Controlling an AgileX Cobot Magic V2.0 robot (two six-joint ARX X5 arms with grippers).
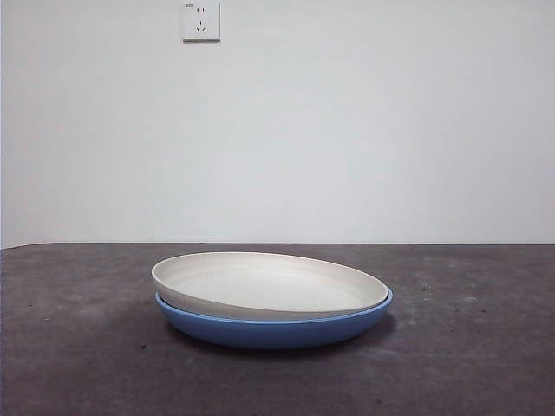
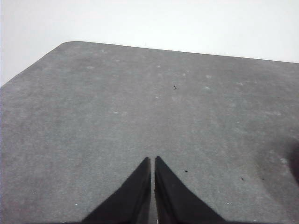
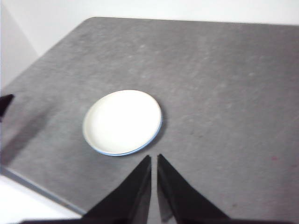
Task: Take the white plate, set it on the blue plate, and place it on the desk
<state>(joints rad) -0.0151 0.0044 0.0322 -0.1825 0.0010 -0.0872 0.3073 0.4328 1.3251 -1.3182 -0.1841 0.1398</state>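
The white plate (image 1: pixel 269 282) rests on top of the blue plate (image 1: pixel 277 328) in the middle of the desk (image 1: pixel 468 347), sitting slightly tilted and shifted to the left of it. In the right wrist view the white plate (image 3: pixel 122 121) covers the blue plate, of which only a thin rim (image 3: pixel 140 150) shows. My right gripper (image 3: pixel 154 157) is shut and empty, well above the desk and apart from the plates. My left gripper (image 2: pixel 153 159) is shut and empty over bare desk (image 2: pixel 140 102); the plates are out of its view.
A white wall with a power socket (image 1: pixel 200 21) stands behind the desk. The desk's edge (image 3: pixel 42 191) shows in the right wrist view. A black tip of the other arm (image 3: pixel 5 103) shows at that view's side edge.
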